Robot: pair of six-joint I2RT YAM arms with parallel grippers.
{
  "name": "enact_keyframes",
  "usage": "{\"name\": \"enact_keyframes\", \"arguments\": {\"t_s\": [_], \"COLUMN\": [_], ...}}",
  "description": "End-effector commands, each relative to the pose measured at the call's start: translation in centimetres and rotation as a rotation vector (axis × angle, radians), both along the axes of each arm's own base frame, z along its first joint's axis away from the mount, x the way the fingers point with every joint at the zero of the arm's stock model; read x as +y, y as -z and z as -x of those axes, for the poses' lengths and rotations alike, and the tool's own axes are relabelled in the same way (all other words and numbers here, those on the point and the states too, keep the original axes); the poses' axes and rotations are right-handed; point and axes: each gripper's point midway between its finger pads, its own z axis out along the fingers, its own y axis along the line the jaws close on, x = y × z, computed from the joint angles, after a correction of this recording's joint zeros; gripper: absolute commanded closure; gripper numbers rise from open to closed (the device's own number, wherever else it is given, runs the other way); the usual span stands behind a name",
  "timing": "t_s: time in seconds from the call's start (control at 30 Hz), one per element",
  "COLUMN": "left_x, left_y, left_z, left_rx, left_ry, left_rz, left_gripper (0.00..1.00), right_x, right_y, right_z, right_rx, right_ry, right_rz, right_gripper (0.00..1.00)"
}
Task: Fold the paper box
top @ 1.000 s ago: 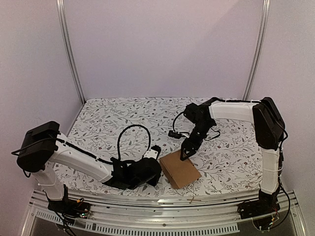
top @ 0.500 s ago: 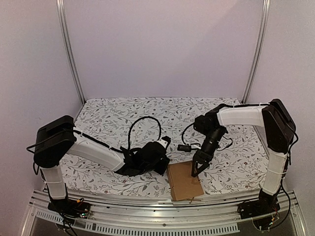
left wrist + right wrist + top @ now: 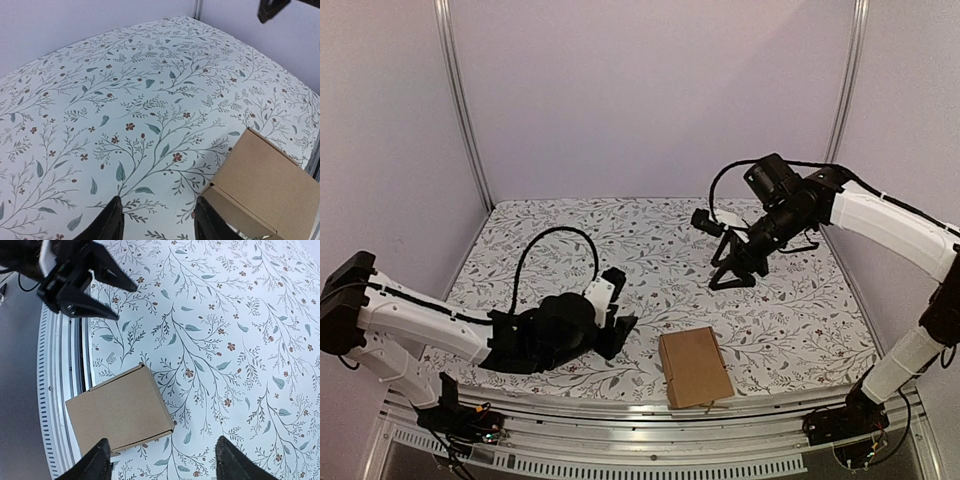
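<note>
Paper box [image 3: 695, 366] folded, at worktop [image 3: 570, 230] near edge. Left gripper [image 3: 160, 221] beside it, jaws parted, empty; right gripper [image 3: 730, 281] aloft, spread.

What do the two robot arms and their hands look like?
The left arm and right arm have white shells with black joints. The left hand and right hand are black with two tapering fingers. A black cable loops near each wrist.

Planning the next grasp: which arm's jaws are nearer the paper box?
The left jaws, low and just left of the paper box; the right jaws hang raised, farther back.
</note>
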Motion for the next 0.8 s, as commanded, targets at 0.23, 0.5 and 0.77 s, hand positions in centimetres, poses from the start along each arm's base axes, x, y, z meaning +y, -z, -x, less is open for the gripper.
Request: {"name": "enact_keyframes", "arguments": {"t_s": [0.23,0.5,0.77], "left_x": [0.5,0.4,0.9], "left_y": [3.6,4.5,4.7], "left_z": [7.3,7.3,7.1], "left_rx": [0.064,0.063,0.052], "left_ry": [0.048,0.043,0.034], "left_rz": [-0.012,-0.048,-0.062], "left_gripper": [0.54,0.54,0.54], "right_x": [3.9,4.0,3.8], "right_y": [10.7,13.2,14.5], "right_z": [-0.2,0.7,1.7], "right_rx": [0.271,0.377,0.460], "right_ry": [-0.213,-0.215,-0.241], "right_rz": [0.192,0.209,0.221], "right_gripper": [0.56,0.61,0.69]}}
